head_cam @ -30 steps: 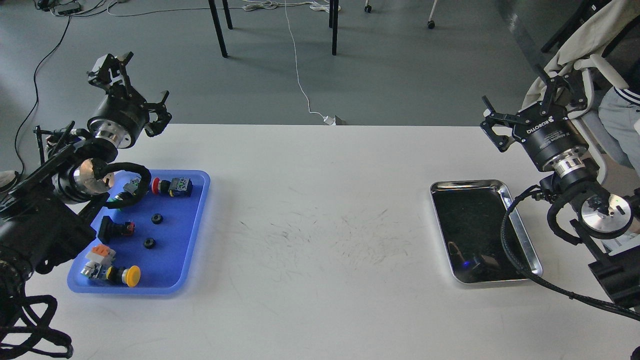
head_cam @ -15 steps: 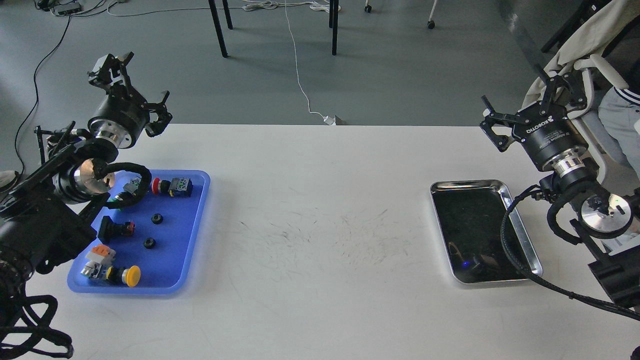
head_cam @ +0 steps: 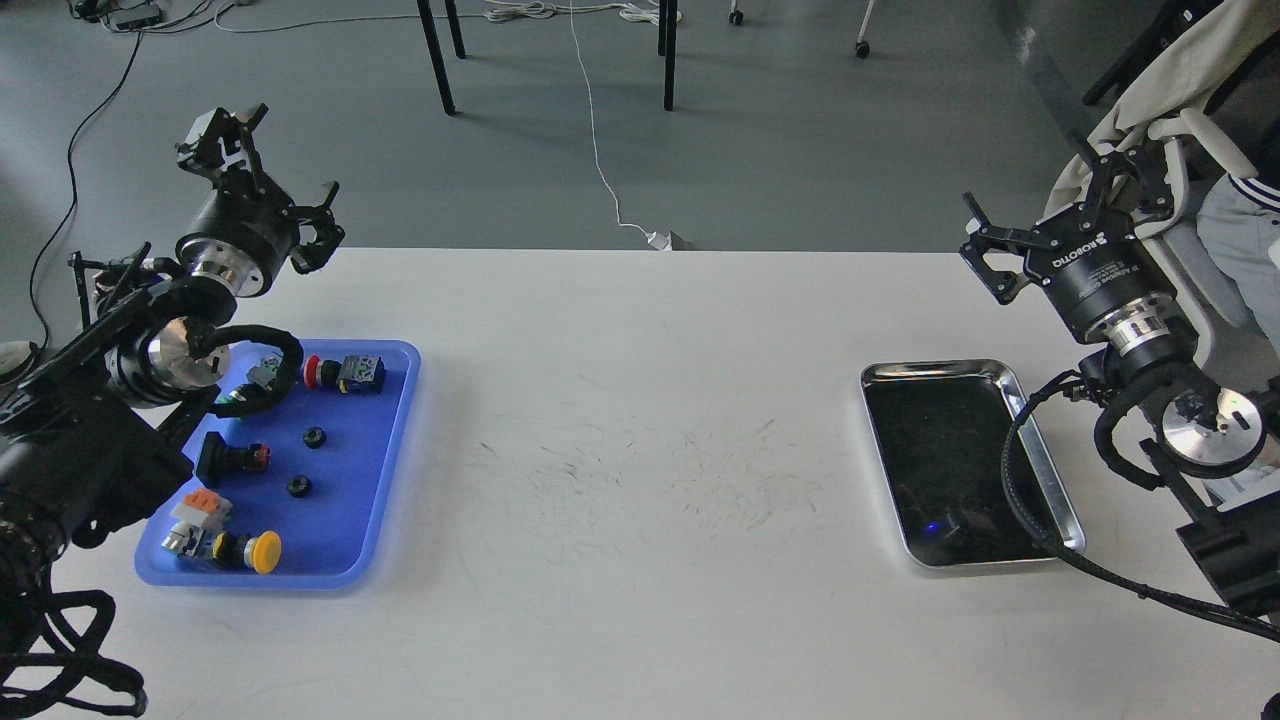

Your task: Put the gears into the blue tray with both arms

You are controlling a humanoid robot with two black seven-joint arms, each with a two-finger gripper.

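Clawed black gripper (head_cam: 268, 170) (fingers spread)

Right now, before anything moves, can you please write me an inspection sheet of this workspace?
Surface: white table, fine dark scuff marks near its middle.
Job's things: two tiny black toothed gears lying inside the rectangular blue plastic tray, apart from each other.
Clutter: coloured-cap push-button switches in the same tray; shiny steel tray on the right, nothing seen in it.
Grippers: left gripper and right gripper both open, raised, holding nothing.
Cables: black cable of the right arm crossing the steel tray's edge; white cord on the floor.
Surroundings: grey floor, black table legs, a cloth-draped chair far right.
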